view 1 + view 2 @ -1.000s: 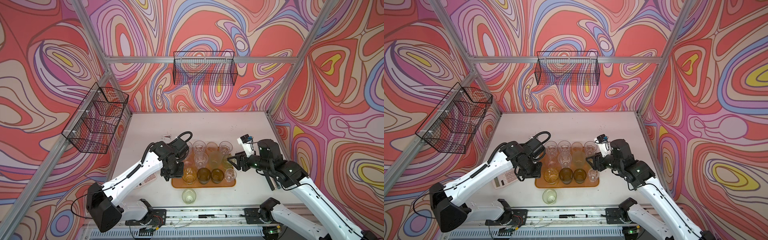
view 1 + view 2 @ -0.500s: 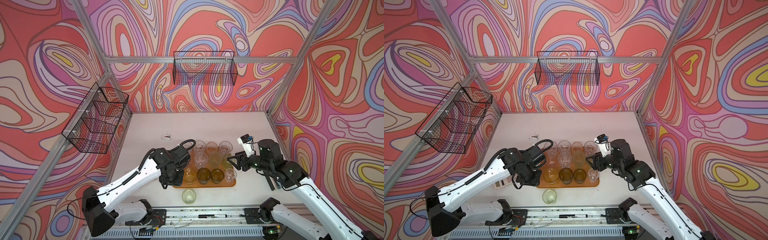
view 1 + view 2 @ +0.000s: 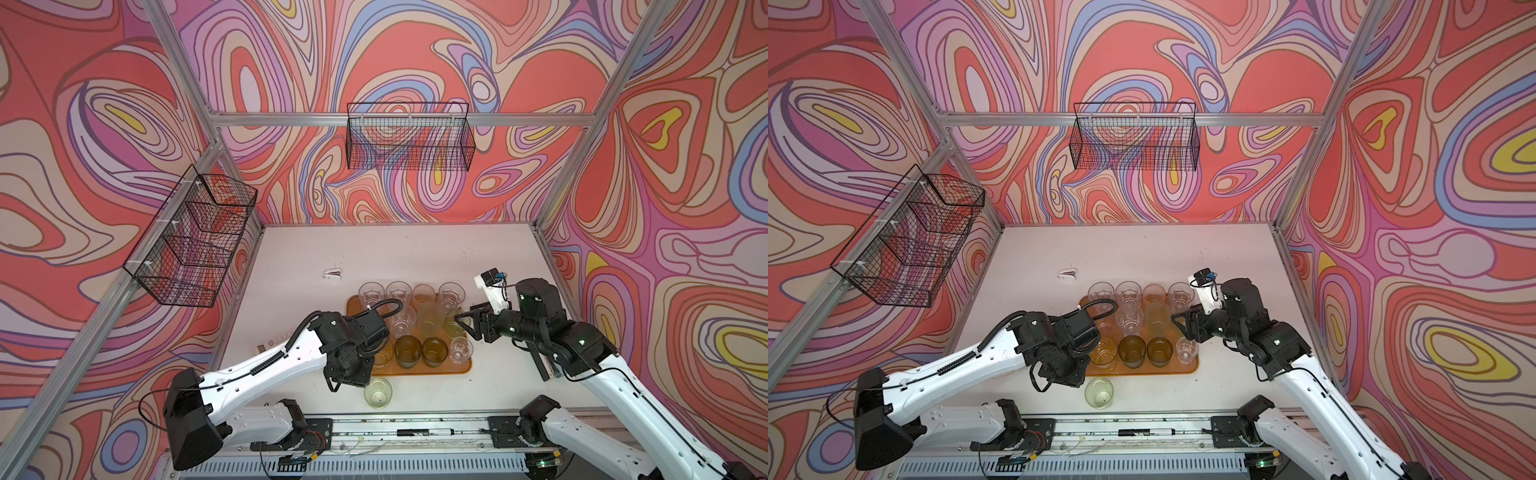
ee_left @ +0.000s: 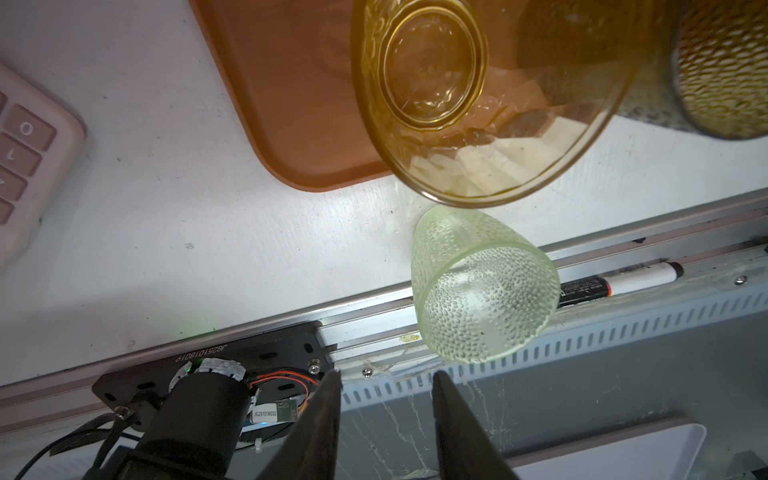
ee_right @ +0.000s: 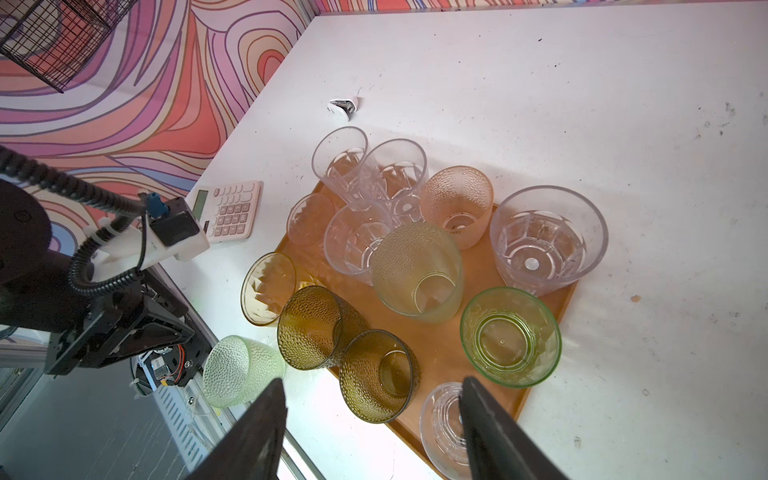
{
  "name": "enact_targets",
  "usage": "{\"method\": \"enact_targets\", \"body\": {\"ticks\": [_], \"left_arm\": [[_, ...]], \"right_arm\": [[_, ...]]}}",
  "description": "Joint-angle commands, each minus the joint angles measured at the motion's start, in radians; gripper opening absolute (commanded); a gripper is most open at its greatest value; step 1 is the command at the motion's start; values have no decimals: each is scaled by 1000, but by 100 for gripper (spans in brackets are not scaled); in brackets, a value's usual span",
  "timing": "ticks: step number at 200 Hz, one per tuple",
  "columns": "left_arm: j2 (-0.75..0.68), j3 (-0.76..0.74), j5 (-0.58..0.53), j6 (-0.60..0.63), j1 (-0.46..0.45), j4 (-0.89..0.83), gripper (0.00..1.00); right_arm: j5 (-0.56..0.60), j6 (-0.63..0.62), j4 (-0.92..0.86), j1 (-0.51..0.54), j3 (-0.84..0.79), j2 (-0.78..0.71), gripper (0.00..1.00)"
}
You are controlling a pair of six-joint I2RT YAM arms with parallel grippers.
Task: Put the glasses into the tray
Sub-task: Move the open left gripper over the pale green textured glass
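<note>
The orange-brown tray (image 3: 461, 368) (image 3: 1190, 365) holds several glasses: clear ones at the back (image 3: 398, 291), a tall frosted green one (image 3: 428, 318), two dark olive ones (image 3: 407, 351) and a yellow one (image 4: 478, 95). One pale green dimpled glass (image 3: 378, 392) (image 3: 1099, 392) (image 4: 482, 286) stands on the table in front of the tray, near the front edge. My left gripper (image 3: 357, 376) (image 4: 386, 374) hangs open by the tray's front left corner, just left of that glass, with nothing between its fingers. My right gripper (image 3: 467, 322) (image 5: 370, 415) is open at the tray's right side, holding nothing.
A pink calculator (image 5: 230, 210) (image 4: 25, 166) lies left of the tray. A small white object (image 3: 333, 273) lies behind it. Black wire baskets hang on the back wall (image 3: 409, 137) and the left wall (image 3: 191, 241). A marker (image 4: 623, 282) lies in the front rail.
My left arm has swung from the tray's left side toward the table's front edge, ending beside the pale green glass. The right arm has not moved.
</note>
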Motion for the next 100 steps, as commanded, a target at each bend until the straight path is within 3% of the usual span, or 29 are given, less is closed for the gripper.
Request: {"method": "enact_targets", "body": {"ticks": [1,100], "left_arm": [[-13,-35,16,-36,-15,50,37],[1,-110,49,-59,-41,147,30]], "right_arm": [[-7,-9,14,-3,-13,-4,69],[-9,-9,16,-2,-14,-2,69]]}}
